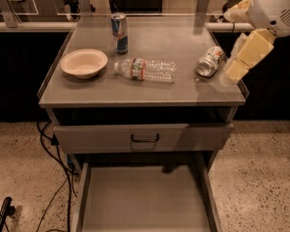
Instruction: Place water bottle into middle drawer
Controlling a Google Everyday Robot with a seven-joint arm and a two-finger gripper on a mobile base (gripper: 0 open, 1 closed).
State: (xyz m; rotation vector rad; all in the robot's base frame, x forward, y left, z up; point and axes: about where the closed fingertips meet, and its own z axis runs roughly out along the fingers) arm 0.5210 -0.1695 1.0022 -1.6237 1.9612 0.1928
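The clear ribbed plastic water bottle (pixel 146 69) with a white cap lies flat on its side on the grey metal table top (pixel 159 94). Its long side runs left to right across the table. The cap end points left, away from the gripper, and the bottom end points right, toward the gripper. The robot's cream and yellow gripper (pixel 234 71) hangs at the right edge of the table, tilted down and to the left. The gripper is spread wide open. It is well apart from the bottle. A stubby silvery can (pixel 210 62) lies on its side just left of the gripper, between the gripper and the bottle. The bottle has a red, green and white band close to its cap, and the rest of it is see-through with bumpy rings. A round cream bowl (pixel 83 63) sits past the cap end, far to the left of the gripper. A tall blue and silver drink can (pixel 119 33) stands up behind the bottle. Below and left of the gripper, a grey drawer front with a black handle (pixel 145 138) sticks out a little. Lower still, the wide shallow grey middle drawer (pixel 145 202) is pulled out toward the camera, and its flat floor shows.
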